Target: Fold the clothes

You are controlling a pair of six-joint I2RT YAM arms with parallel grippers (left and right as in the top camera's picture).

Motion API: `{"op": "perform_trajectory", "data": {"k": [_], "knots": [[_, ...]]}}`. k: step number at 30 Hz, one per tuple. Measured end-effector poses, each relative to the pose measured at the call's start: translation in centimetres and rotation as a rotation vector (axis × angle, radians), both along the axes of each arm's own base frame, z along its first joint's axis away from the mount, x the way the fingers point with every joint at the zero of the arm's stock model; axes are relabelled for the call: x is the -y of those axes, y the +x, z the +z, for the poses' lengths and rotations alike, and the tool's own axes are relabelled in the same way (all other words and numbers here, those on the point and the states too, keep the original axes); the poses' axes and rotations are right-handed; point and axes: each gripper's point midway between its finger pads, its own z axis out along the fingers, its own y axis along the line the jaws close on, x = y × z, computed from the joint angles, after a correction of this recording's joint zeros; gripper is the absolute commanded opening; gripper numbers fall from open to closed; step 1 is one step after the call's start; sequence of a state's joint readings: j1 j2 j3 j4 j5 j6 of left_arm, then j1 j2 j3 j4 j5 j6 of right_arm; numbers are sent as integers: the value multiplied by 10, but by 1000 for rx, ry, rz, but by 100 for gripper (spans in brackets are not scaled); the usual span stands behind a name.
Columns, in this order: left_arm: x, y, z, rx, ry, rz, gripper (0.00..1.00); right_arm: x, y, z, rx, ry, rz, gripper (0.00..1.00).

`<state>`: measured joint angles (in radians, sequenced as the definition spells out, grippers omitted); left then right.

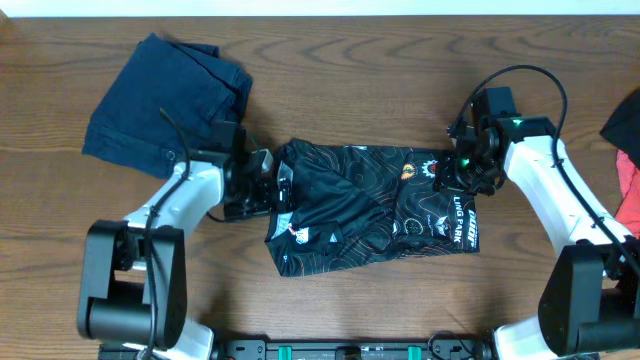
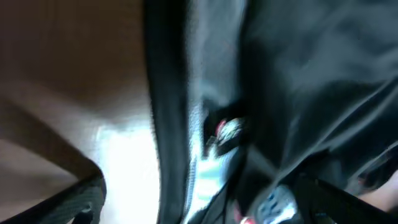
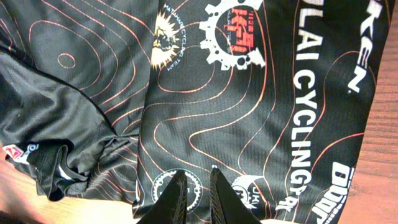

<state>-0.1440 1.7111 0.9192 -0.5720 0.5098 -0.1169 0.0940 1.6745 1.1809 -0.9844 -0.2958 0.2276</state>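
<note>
Black jersey (image 1: 370, 205) lies on tabletop (image 1: 400, 310) between the claws, partly folded, bunched beside left claw (image 1: 268, 190), which is spread. Right claw (image 3: 198, 186) barely parted above it, gripping nothing. More folds needed.

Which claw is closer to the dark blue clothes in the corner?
The left claw. It sits at the edge of the black jersey nearest the dark blue clothes. The right claw is over the jersey's opposite end, much farther away.
</note>
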Motion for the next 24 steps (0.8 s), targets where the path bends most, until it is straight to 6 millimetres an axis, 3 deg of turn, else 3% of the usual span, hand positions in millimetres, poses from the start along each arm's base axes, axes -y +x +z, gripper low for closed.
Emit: {"op": "perform_trajectory", "data": {"k": [6,10,14,18,20,24], "knots": [[17,4,2,46,-71,-13,97,0,1,0,2,0,0,12],[41,7,1,70,-111,-44,91,0,1,0,2,0,0,12],[64,9,-2,67,-156,-63,56,0,0,0,2,0,0,12],[68,1,-12,9,-158,-51,15,0,0,0,-2,-1,0,11],[64,-8,-16,-41,-140,-39,6,0,0,0,-2,-1,0,10],[45,-36,-15,-197,-54,-23,6,0,0,0,-2,0,0,10]]}}
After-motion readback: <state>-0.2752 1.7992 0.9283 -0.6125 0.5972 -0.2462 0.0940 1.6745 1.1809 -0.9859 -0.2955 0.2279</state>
